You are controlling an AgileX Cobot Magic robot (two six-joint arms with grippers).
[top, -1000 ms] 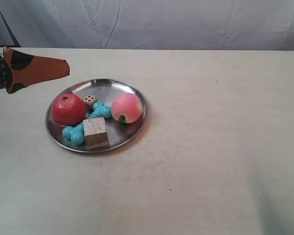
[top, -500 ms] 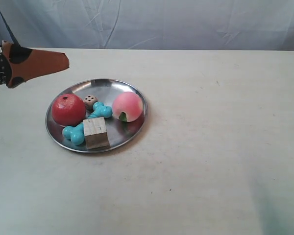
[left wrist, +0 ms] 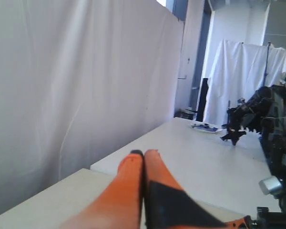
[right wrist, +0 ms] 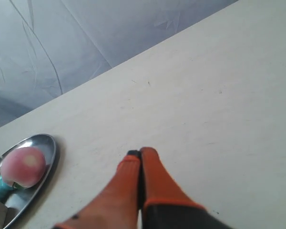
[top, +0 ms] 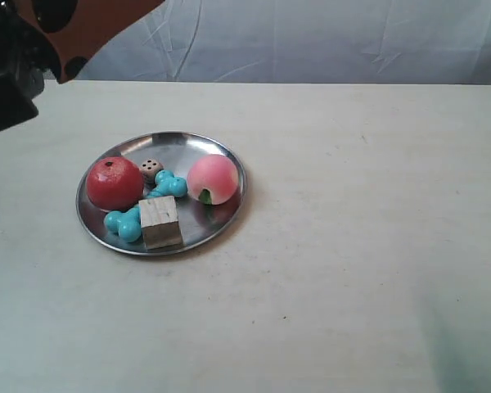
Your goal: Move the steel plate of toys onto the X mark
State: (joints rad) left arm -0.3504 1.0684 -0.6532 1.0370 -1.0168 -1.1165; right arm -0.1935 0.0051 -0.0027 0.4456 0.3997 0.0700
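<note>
The steel plate point(top: 184, 147) lies left of the table's middle. It holds a red apple-like ball point(top: 114, 182), a pink peach point(top: 211, 179), a turquoise bone point(top: 124, 223), a pale wooden cube point(top: 159, 221) and a tiny die point(top: 150, 168). The arm at the exterior view's left is raised in the top left corner, its orange fingers point(top: 94, 23) well above the plate. My left gripper point(left wrist: 143, 152) is shut and empty, facing the curtain. My right gripper point(right wrist: 140, 151) is shut and empty over bare table, apart from the plate point(right wrist: 44, 141) and peach point(right wrist: 22, 165). A faint grey mark point(top: 363, 139) lies right of the plate, too small to identify as the X.
A pale curtain point(top: 311, 41) hangs behind the table's far edge. The left wrist view shows another table point(left wrist: 205, 157) and dark equipment point(left wrist: 257, 109) beyond. Bare tabletop point(top: 360, 246) stretches right of the plate.
The arm at the exterior view's left has risen from beside the plate's far left rim to the top left corner, fingers tilting upward. The plate and toys have not moved.
</note>
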